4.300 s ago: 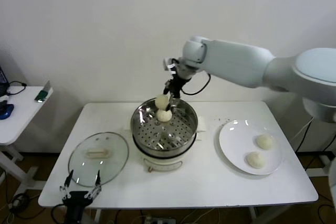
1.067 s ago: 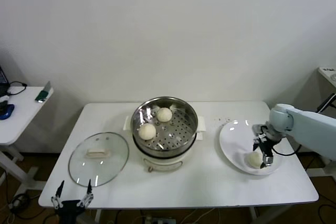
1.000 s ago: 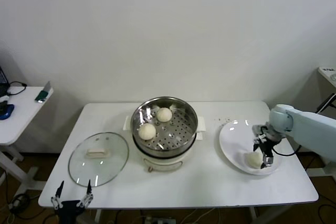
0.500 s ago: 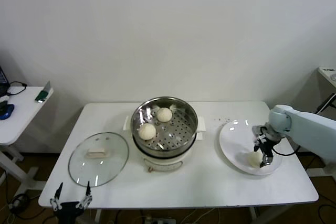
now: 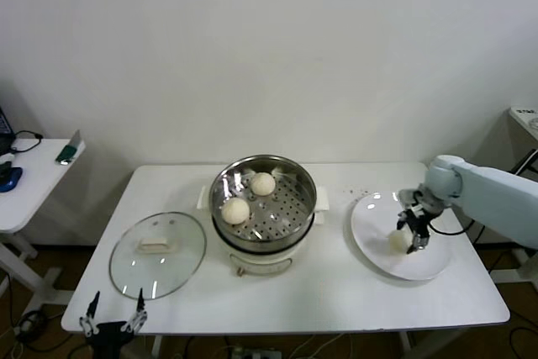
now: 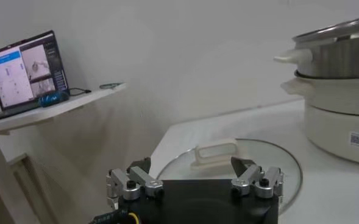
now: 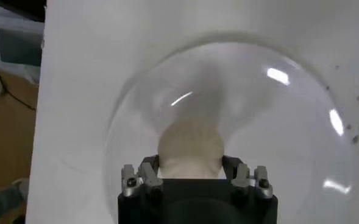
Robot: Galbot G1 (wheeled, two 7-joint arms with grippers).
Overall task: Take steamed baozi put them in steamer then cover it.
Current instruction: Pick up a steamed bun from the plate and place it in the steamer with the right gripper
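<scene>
Bright, even overhead light, soft shadows. Glare spots on plate (image 7: 325,140), steamer (image 5: 263,199) rim, cover (image 5: 157,253). Bun in right wrist view soft-focused. Laptop (image 6: 27,68) screen glowing, slightly blurred.

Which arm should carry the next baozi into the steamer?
Right. The right gripper is already shut on a baozi above the plate, beside the steamer. The left gripper hangs open past the table's near edge by the cover.

White table (image 5: 353,292) — bearing cover (image 5: 157,254), steamer (image 5: 263,208), plate (image 5: 370,237).
</scene>
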